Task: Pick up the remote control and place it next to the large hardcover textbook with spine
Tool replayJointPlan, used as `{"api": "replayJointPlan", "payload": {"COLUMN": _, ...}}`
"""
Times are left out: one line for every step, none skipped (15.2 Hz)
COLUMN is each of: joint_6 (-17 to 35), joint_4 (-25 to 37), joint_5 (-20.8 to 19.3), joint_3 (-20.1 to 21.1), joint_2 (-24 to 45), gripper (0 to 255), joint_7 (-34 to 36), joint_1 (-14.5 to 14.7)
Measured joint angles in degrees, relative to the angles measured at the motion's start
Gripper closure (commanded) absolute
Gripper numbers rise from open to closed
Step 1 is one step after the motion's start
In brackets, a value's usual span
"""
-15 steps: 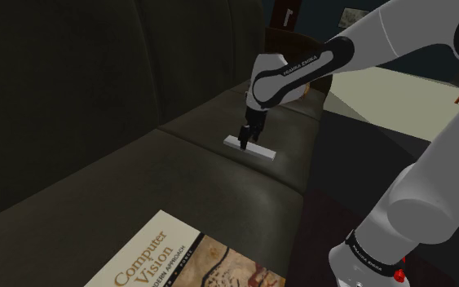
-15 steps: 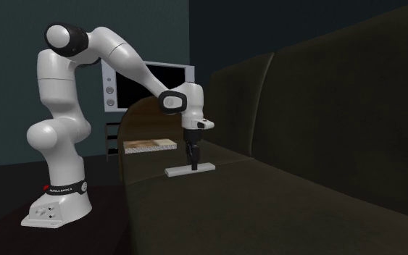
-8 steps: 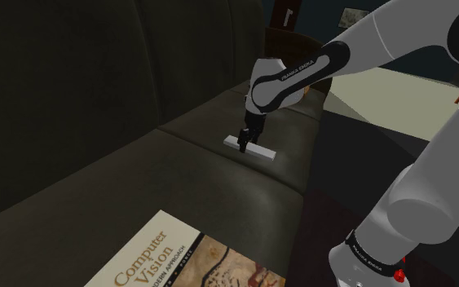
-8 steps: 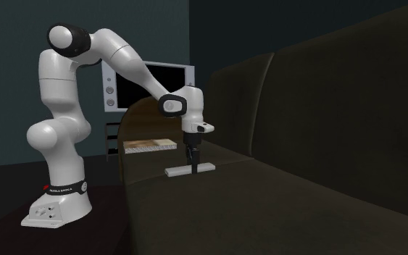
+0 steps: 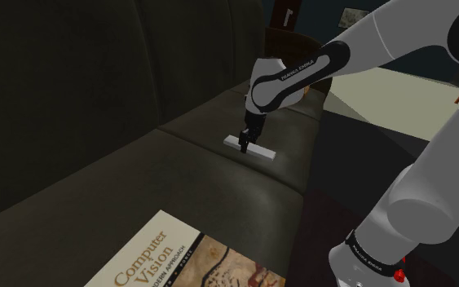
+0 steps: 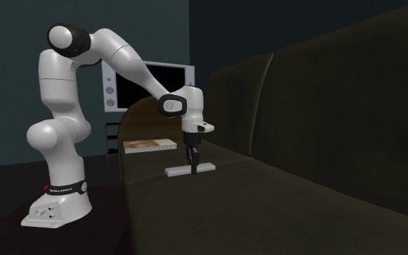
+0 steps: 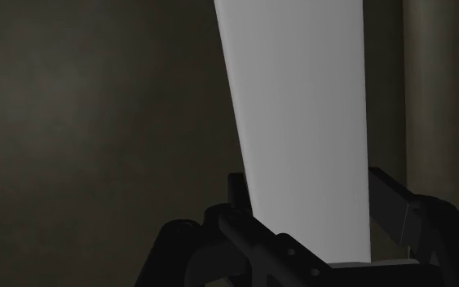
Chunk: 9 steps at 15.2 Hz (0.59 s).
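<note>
Black tool [image 5: 244,147] clamped on white remote control [image 5: 265,152], flat on dark sofa seat [image 5: 178,167], well apart from Computer Vision textbook [image 5: 162,257].

**Living room of a home**

A dark sofa [image 6: 325,109] with tall back cushions and a deep seat fills the right of the second exterior view. Beyond its far end, a flat-screen television [image 6: 151,85] with side speakers stands against a teal wall [image 6: 6,87]. In the shoulder view, a large book [image 5: 162,257] lies on the near seat, and a framed picture [image 5: 351,15] hangs on the far wall.
</note>
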<state>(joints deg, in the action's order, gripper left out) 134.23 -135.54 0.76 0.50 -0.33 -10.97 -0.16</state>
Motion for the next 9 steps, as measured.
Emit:
{"api": "replayJointPlan", "payload": {"joint_6": 0.02, "joint_4": 0.0, "joint_5": 0.0, "joint_3": 0.0, "joint_2": -0.01, "gripper": 255, "joint_7": 0.0, "joint_1": 0.0}}
{"api": "replayJointPlan", "payload": {"joint_6": 0.02, "joint_4": 0.01, "joint_5": 0.0, "joint_3": 0.0, "joint_2": 0.0, "gripper": 255, "joint_7": -0.02, "joint_1": 0.0}}
{"api": "replayJointPlan", "payload": {"joint_6": 0.02, "joint_4": 0.02, "joint_5": 0.0, "joint_3": 0.0, "joint_2": 0.01, "gripper": 255, "joint_7": 0.0, "joint_1": 0.0}}
{"api": "replayJointPlan", "payload": {"joint_6": 0.0, "joint_4": 0.03, "joint_5": 0.0, "joint_3": 0.0, "joint_2": 0.01, "gripper": 255, "joint_7": 0.0, "joint_1": 0.0}}
{"api": "replayJointPlan", "payload": {"joint_6": 0.0, "joint_4": 0.04, "joint_5": 0.0, "joint_3": 0.0, "joint_2": 0.02, "gripper": 255, "joint_7": 0.01, "joint_1": 0.0}}
{"api": "replayJointPlan", "payload": {"joint_6": -0.33, "joint_4": 0.11, "joint_5": 0.0, "joint_3": -0.01, "joint_2": -0.17, "gripper": 255, "joint_7": 0.02, "joint_1": -0.01}}
{"api": "replayJointPlan", "payload": {"joint_6": -0.94, "joint_4": 0.28, "joint_5": 0.01, "joint_3": -0.01, "joint_2": -0.58, "gripper": 255, "joint_7": 0.04, "joint_1": -0.02}}
{"api": "replayJointPlan", "payload": {"joint_6": -1.65, "joint_4": 0.53, "joint_5": 0.0, "joint_3": -0.04, "joint_2": -1.03, "gripper": 255, "joint_7": 0.01, "joint_1": -0.04}}
{"api": "replayJointPlan", "payload": {"joint_6": -2.41, "joint_4": 0.76, "joint_5": 0.0, "joint_3": -0.03, "joint_2": -1.55, "gripper": 255, "joint_7": 0.03, "joint_1": -0.04}}
